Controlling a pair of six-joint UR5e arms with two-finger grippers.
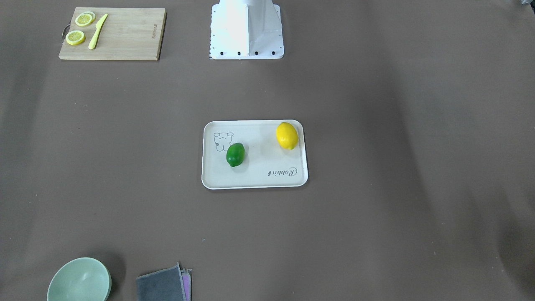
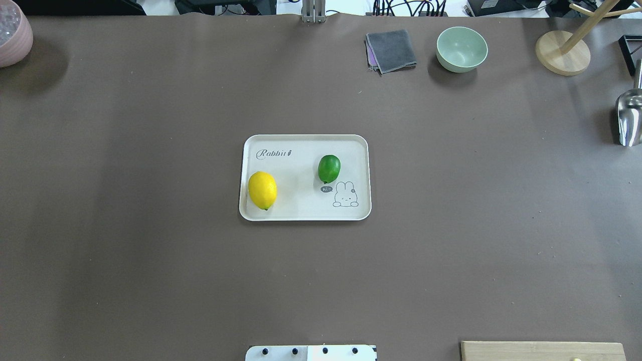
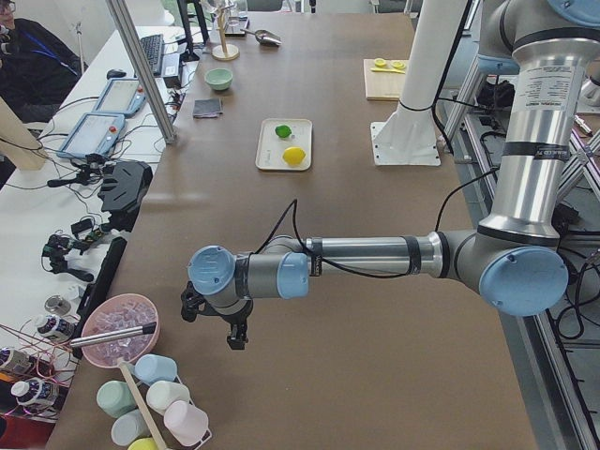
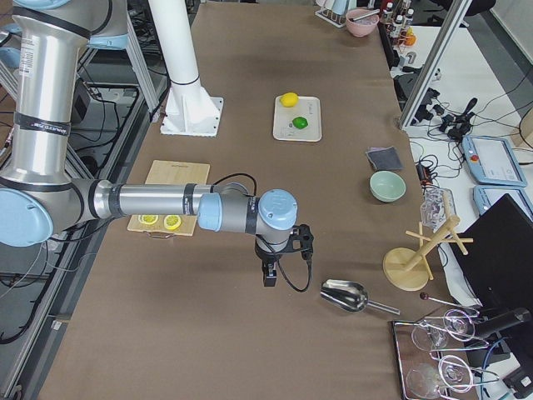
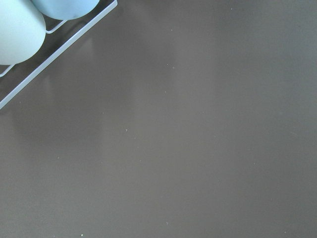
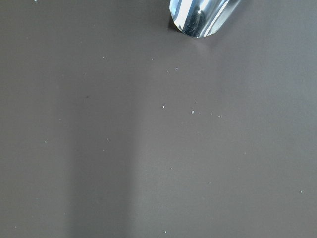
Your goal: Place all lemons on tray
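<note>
The cream tray [image 2: 301,213] [image 1: 255,182] lies at the table's middle. The yellow lemon [image 2: 262,190] [image 1: 286,135] and the green lemon [image 2: 329,168] [image 1: 235,154] both rest on it, apart from each other. They also show small in the left side view [image 3: 293,156] and the right side view [image 4: 289,100]. My left gripper [image 3: 232,333] hangs over bare table at the robot's far left end, far from the tray. My right gripper [image 4: 268,277] hangs over bare table at the far right end. I cannot tell whether either is open or shut.
A wooden cutting board [image 1: 125,35] holds lemon slices [image 1: 75,37] and a yellow knife [image 1: 97,31]. A green bowl [image 2: 461,48], a grey cloth [image 2: 391,50], a wooden stand [image 2: 562,52] and a metal scoop [image 2: 629,118] sit at the far right. Cups [image 3: 150,394] stand near the left gripper.
</note>
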